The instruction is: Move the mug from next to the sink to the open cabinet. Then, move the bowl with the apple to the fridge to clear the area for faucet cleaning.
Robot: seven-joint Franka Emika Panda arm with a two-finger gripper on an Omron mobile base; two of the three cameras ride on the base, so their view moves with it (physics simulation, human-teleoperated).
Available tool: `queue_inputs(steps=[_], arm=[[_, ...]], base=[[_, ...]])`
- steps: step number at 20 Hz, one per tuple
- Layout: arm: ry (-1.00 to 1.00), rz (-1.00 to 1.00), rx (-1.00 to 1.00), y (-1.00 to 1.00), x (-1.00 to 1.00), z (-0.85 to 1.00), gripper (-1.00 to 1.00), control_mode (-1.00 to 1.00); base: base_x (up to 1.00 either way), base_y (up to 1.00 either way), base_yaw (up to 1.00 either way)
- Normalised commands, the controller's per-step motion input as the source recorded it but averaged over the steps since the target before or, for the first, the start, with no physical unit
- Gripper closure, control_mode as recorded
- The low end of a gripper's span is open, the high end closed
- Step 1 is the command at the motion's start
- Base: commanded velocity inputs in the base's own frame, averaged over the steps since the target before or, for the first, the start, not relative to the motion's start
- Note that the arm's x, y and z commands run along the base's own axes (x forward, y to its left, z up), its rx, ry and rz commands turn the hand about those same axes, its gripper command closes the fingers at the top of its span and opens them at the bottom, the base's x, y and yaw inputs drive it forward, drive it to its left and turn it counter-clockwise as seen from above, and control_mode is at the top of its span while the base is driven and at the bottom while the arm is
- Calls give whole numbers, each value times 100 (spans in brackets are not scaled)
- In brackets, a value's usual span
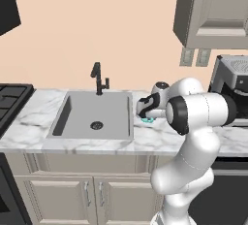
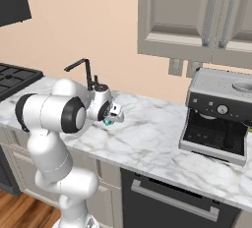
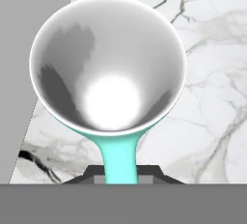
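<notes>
Left base view showed the mug mostly hidden: just a sliver of teal peeked out under the gripper, on the white marble worktop just right of the sink. The hand itself covered the fingers, so their spread could not be read from this side. One black faucet stood at the far edge of the single basin, whose round drain lay near its middle. A coffee machine was cut off by the right edge, and a dark stove by the left. Two wall outlets sat on the far wall below the cabinet.

Right base view again gave only a small teal patch of the mug beneath the gripper, standing on the worktop right of the faucet; the arm blocked the basin. The finger tips were too small to make out. One coffee machine stood well apart on the right, and two cabinet doors hung above it.

Hand view looked straight down into the one mug, its pale inside ringed by a white rim. Its teal handle ran down between the two dark fingers, which were drawn in narrow and clamped on it. A strip of the grey sink lay to the left.
</notes>
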Motion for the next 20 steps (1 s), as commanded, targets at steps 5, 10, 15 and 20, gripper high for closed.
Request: queue_inputs(steps=[5,10,15,20], arm=[[-2,0,0,0,-13,20,100,-100],[-18,0,1,0,-86,96,100,-100],[-15,0,0,0,-100,100,100,-100],[0,0,-2,7,-100,89,100,-100]], base=[[0,0,0],[0,0,0],[0,0,0],[0,0,0]])
